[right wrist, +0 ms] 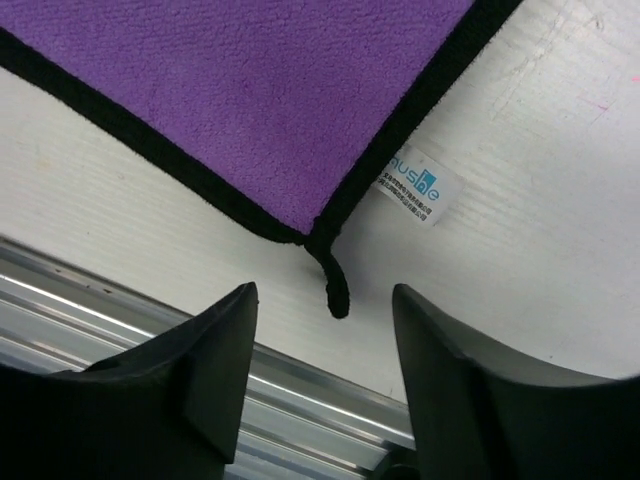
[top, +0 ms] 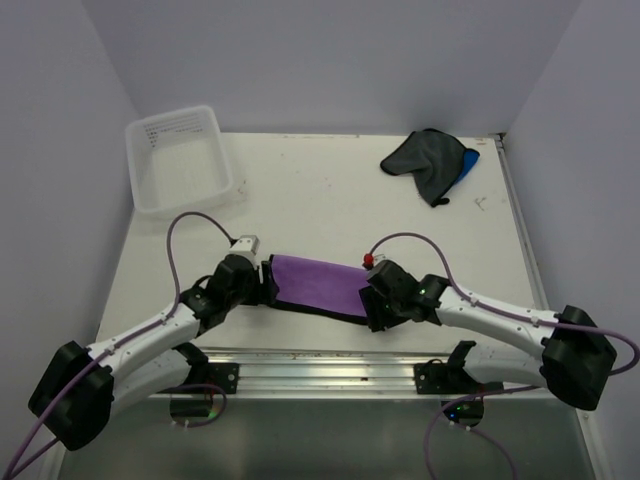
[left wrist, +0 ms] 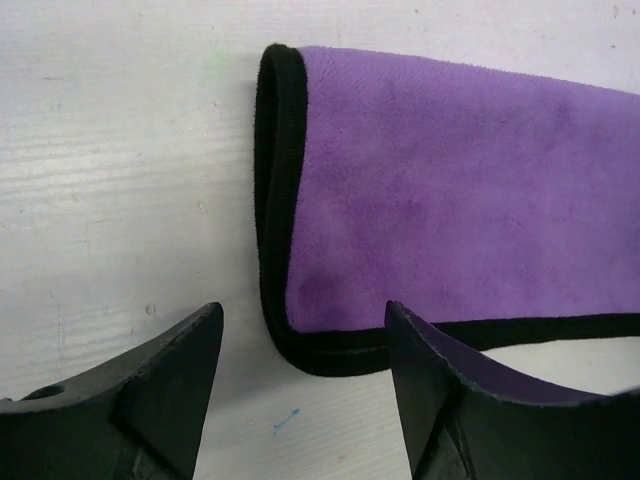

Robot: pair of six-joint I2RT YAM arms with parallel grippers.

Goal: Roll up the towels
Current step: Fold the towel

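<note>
Our left gripper (left wrist: pixel 305 320) and right gripper (right wrist: pixel 325 295) both stood open, a corner of the purple towel (left wrist: pixel 450 180) just ahead of each.

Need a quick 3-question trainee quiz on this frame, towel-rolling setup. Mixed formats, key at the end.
1. True or false: the purple towel lies inside the clear tub.
2. Where are the grey towel and blue towel? A) heaped together at the far right of the table; B) in the tub; C) under the purple towel.
3. Fill in: the left gripper and right gripper are both ____, holding nothing.

Key: 1 false, it lies flat on the table between the two grippers. 2 A. 3 open.
</note>
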